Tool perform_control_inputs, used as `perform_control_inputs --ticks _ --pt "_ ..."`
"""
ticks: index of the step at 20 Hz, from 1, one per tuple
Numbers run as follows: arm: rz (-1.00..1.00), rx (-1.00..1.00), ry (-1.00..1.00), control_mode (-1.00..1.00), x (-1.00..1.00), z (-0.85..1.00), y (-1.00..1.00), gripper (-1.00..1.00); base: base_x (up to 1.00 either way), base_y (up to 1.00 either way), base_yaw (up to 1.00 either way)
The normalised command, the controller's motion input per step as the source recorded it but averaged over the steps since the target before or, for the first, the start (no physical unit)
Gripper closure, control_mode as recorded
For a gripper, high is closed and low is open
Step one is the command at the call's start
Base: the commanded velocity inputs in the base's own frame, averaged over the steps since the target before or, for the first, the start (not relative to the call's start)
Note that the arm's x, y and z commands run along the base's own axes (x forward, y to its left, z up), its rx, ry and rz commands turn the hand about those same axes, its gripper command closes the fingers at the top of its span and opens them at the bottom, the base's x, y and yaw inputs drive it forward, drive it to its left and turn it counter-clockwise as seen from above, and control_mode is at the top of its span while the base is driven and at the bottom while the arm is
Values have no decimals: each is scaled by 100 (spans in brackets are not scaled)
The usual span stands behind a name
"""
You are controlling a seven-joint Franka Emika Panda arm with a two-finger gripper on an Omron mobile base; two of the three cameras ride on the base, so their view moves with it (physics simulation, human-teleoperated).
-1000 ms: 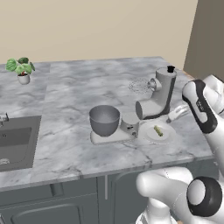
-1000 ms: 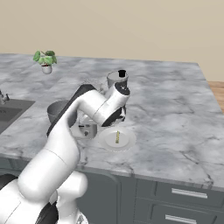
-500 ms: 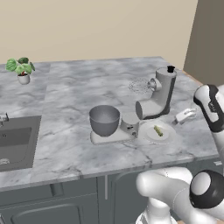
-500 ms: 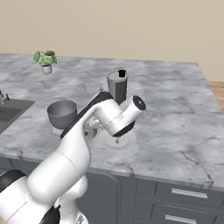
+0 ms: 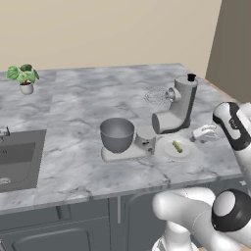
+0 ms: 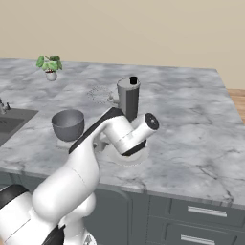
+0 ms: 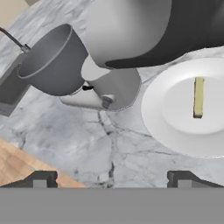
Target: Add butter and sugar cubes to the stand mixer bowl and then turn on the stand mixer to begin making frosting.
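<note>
One butter (image 7: 198, 97): lies on the white plate (image 7: 157, 118)
Gripper (image 7: 111, 178): jaws spread, grasping nothing
Bowl (image 5: 117, 135): on mixer base

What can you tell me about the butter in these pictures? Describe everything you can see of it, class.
The butter is a small, slim, pale yellow-green stick with squared ends. It lies flat, near the middle of a round white plate on the grey marble counter, beside the stand mixer. It looks whole and unwrapped. Only the plate touches it; the open gripper is off to one side of it, not in contact.
</note>
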Motion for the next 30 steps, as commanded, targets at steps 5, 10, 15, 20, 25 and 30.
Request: perform_control_inputs --ticks 5,10,15,20,25,30 --pt "-14 0 0 -100 32 -23 0 -100 0 0 0" --pt "-11 -1 1 -100 31 -25 -4 -100 0 0 0" --pt "-5 -7 0 -100 24 -23 -9 -100 0 0 0" --pt "-1 -11 0 -100 22 -12 -9 -100 0 0 0" --pt "0 -11 0 -100 8 -13 -7 -100 0 0 0" --pt "0 -4 0 -100 0 -29 -1 -100 0 0 0"
